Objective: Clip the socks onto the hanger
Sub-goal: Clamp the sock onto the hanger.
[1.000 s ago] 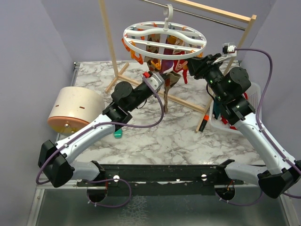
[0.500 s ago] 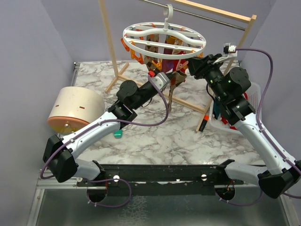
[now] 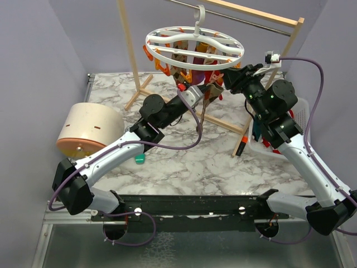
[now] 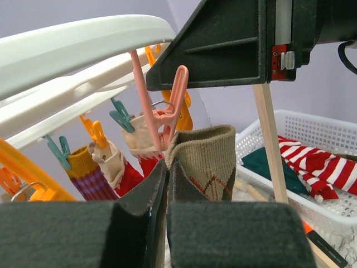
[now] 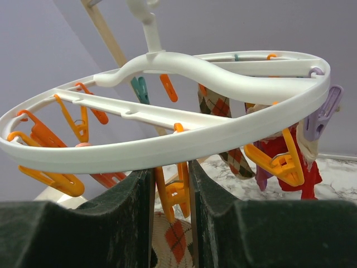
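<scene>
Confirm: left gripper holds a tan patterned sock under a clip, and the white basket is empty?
Wrong on the basket: the left wrist view shows a striped sock and a teal sock in it. The left gripper does hold the tan patterned sock under the clip.

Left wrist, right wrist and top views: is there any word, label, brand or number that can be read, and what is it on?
No readable text in any view.
Red patch at the top of the left wrist view: no characters legible.
Black and orange marker in the top view: any print is too small to read.
</scene>
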